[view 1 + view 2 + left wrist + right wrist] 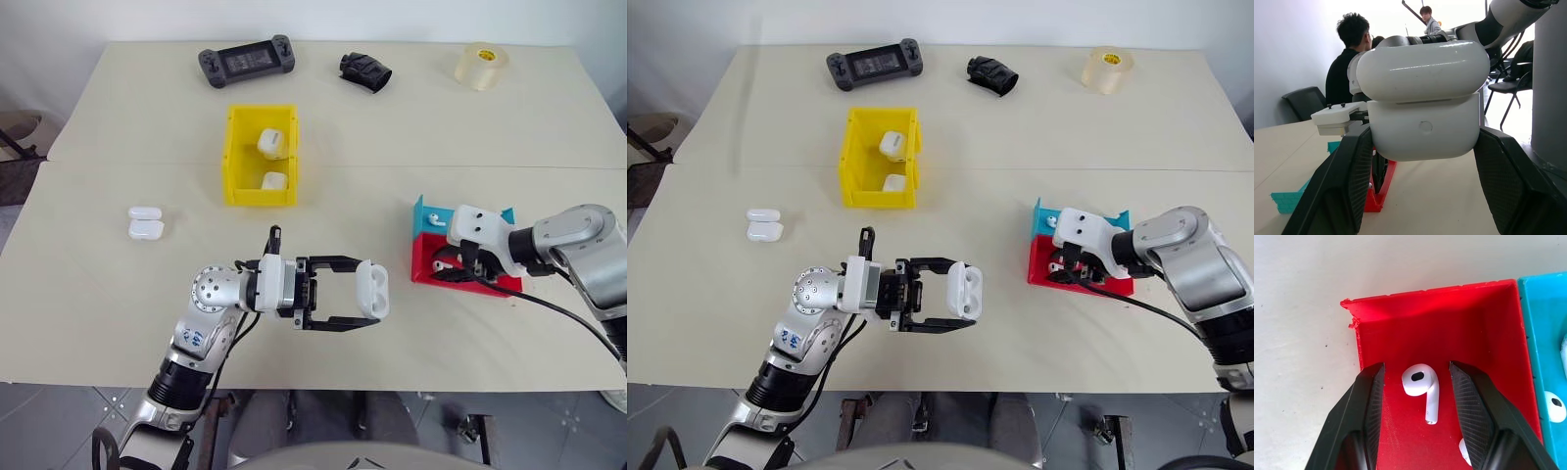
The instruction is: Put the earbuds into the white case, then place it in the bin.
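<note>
My left gripper (pixel 372 292) is shut on the white case (pixel 374 286) and holds it above the table in front of me. The case (pixel 1422 105) sits between the two black fingers (pixel 1347 186). My right gripper (pixel 1417 366) points down into the red tray (pixel 1449 323), open. One earbud (pixel 1420 384) lies on the tray floor between its fingers, with a gap on each side. A second earbud (pixel 1465 451) lies close by in the same tray. A third (pixel 1555 407) rests in the teal tray (pixel 1542 333). The yellow bin (pixel 233 157) stands further back at the centre-left.
Two white cases (pixel 271 143) lie inside the bin, and one more (pixel 145 221) sits on the table at the left. Along the far edge are a game controller (pixel 246 62), a black object (pixel 365 70) and a roll of tape (pixel 482 66). People sit beyond the table (pixel 1347 58).
</note>
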{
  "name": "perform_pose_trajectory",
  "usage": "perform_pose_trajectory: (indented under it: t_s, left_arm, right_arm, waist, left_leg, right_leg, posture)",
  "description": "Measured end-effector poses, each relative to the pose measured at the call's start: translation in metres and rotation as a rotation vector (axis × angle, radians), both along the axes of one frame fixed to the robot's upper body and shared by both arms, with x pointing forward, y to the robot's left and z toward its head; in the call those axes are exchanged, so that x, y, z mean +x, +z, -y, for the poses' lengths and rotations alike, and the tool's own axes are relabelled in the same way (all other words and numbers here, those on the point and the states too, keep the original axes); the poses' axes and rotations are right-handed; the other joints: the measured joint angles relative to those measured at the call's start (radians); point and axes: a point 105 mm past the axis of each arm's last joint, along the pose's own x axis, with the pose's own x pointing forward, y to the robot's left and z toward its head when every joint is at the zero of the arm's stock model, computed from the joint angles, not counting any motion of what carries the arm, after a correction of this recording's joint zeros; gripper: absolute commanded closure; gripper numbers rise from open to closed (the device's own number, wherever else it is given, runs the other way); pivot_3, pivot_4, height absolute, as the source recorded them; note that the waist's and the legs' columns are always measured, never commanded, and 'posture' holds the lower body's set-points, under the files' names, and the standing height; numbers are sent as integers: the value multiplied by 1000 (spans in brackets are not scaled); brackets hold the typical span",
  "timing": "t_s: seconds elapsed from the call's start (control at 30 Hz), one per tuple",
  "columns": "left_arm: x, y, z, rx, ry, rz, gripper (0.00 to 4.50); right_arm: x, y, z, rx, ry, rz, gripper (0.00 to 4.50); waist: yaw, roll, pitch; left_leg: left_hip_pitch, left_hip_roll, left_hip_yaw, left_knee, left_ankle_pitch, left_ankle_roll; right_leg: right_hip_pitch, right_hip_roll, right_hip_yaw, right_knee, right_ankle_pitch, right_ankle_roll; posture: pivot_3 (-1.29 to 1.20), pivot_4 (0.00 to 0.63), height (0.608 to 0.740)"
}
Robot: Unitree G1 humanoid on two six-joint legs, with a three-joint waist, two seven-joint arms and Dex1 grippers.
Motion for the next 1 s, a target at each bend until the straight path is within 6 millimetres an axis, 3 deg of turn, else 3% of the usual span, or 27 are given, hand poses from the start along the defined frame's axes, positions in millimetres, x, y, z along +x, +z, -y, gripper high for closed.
perform_pose_trajectory:
  t_s: [0.1,0.27,0.67,0.83,1.0]
  left_arm:
    - [0,0,0,0,0,0,1754]
    - [1,0,0,-1,6,0,1754]
    - [2,1,-1,-3,19,-1,1754]
    - [4,2,-2,-13,36,-9,1754]
    - [8,2,-5,-23,40,-95,1754]
  right_arm:
    - [0,0,0,-2,2,-1,2692]
    - [-2,0,-1,-2,20,-9,4011]
    - [-3,4,-2,29,44,-5,4010]
    - [-14,39,-15,246,82,50,4010]
    - [-39,74,-24,548,93,106,4010]
  waist:
    - [0,0,0]
    - [0,0,0]
    - [0,0,0]
    - [2,0,0]
    - [4,0,0]
  left_leg:
    - [0,0,0,0,0,0]
    - [0,0,0,0,0,0]
    - [0,0,0,0,0,0]
    - [0,0,0,0,0,0]
    - [0,0,-2,0,0,0]
  right_leg:
    - [0,0,0,0,0,0]
    - [0,0,0,0,0,0]
    - [0,0,0,0,0,0]
    - [0,0,-1,0,0,0]
    - [1,0,-1,0,0,0]
  posture:
    - [0,150,740]
    - [0,150,740]
    - [0,150,740]
    - [0,150,740]
    - [0,150,740]
